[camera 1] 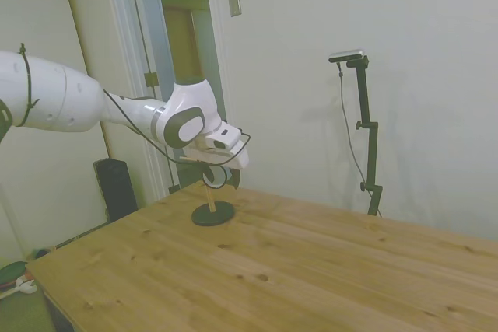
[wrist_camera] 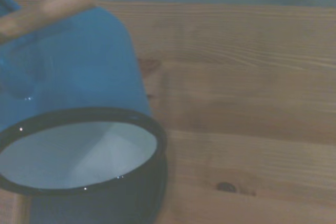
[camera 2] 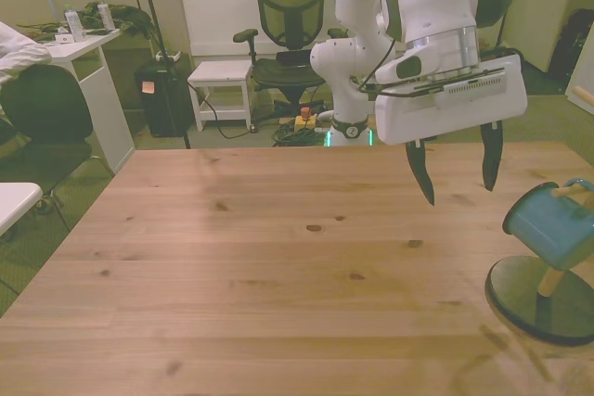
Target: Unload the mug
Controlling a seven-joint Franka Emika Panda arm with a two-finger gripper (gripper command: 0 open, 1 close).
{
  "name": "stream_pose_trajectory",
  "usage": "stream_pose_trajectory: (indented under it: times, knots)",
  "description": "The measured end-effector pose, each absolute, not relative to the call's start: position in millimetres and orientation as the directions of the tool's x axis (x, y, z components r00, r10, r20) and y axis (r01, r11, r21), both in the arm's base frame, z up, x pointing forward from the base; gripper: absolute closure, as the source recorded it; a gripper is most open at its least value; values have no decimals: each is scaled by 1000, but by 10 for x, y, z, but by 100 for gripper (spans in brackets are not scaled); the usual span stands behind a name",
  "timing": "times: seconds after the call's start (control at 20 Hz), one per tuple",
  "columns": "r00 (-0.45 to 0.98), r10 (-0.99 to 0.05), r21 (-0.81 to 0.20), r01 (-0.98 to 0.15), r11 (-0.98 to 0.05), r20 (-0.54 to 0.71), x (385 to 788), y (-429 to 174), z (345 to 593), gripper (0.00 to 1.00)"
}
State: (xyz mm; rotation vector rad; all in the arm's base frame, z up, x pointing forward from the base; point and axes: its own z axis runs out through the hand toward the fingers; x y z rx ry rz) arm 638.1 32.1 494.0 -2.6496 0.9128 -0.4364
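The mug (camera 2: 546, 224) is light blue with a thin dark rim and hangs tilted on a peg of the wooden stand (camera 2: 553, 281), near the table's edge on the front view's right. My gripper (camera 2: 456, 170) hovers above the table just to the front view's left of the mug and slightly higher. Its two dark fingers (camera 2: 421, 174) are open with nothing between them. In the side view the gripper (camera 1: 230, 162) sits right over the mug (camera 1: 215, 177), partly hiding it. The wrist view shows the mug (wrist_camera: 79, 72) close up, white inside, under a wooden peg (wrist_camera: 47, 9).
The stand's dark round base (camera 1: 213, 214) rests near the table's far side in the side view. Bare wooden tabletop (camera 2: 278, 257) spreads to the front view's left. An office chair (camera 2: 290, 16), a stool (camera 2: 221, 76) and a white desk (camera 2: 79, 53) stand beyond the table.
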Motion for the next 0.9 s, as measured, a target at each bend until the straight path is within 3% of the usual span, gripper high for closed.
stream_pose_trajectory:
  times: [0.4, 0.6, 0.9]
  knots:
    - [854, -418, -434, -264, -862, 310, 6546, 465, 4750, 0]
    - [810, -397, -466, -176, -867, 432, 6573, 502, 4734, 0]
    - [804, -341, -438, -112, -892, 488, 6628, 538, 4581, 0]
